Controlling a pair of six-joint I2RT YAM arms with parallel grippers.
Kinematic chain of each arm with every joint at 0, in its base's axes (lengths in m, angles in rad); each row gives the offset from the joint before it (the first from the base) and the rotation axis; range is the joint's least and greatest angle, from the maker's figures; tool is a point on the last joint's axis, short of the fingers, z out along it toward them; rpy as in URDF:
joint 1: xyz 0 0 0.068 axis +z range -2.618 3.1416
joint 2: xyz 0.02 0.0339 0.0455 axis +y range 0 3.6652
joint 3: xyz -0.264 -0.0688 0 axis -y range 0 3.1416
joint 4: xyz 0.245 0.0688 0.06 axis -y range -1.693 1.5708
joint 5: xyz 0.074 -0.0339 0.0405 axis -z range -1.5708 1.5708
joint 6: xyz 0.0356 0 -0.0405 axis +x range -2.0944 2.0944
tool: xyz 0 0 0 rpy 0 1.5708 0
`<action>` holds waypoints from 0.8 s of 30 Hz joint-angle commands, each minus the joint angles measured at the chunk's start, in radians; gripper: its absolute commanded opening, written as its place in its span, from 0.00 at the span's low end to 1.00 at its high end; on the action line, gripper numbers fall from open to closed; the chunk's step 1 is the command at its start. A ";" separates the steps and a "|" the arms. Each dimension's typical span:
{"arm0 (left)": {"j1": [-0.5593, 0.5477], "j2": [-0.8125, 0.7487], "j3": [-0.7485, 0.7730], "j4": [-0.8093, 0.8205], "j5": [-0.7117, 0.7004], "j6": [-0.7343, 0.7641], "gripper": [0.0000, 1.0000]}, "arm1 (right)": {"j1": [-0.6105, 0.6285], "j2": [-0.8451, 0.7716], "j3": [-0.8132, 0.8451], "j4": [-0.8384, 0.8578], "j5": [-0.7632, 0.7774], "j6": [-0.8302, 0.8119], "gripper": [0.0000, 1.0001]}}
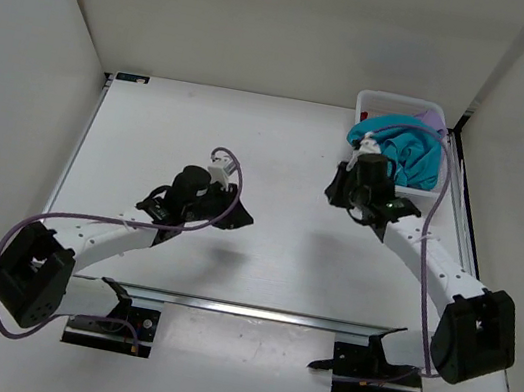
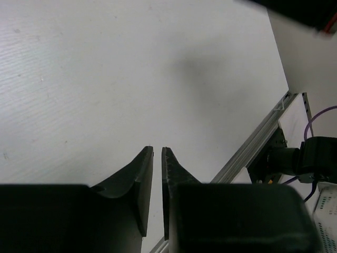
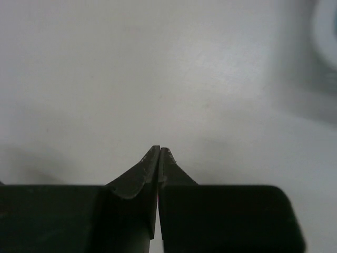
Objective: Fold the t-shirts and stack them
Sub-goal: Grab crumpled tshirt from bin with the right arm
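Right pincer [image 3: 159, 149] shut, empty. Teal shirt [image 1: 407, 151] just beyond it to the right, bunched over basket [image 1: 375, 102] rim, no clear axis. Left pincer [image 2: 157, 149] barely ajar, empty, well apart. Right's nearer; more than 1 shirt visible.

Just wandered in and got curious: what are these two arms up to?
Two robot arms work at a white table, neither holding anything. A teal t-shirt spills out of a white basket at the far right corner. The right tool is shut and empty near that basket; the left tool hovers over the table, slightly parted.
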 commanded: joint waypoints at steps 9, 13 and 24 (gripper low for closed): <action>-0.125 0.020 -0.097 0.090 -0.067 -0.021 0.32 | -0.341 0.149 0.340 -0.099 0.141 -0.141 0.37; -0.134 0.011 -0.108 0.095 -0.064 -0.015 0.39 | -0.357 0.256 0.413 -0.123 0.256 -0.184 0.59; -0.074 -0.005 -0.137 0.103 -0.042 -0.004 0.44 | -0.394 0.457 0.566 -0.149 0.305 -0.190 0.57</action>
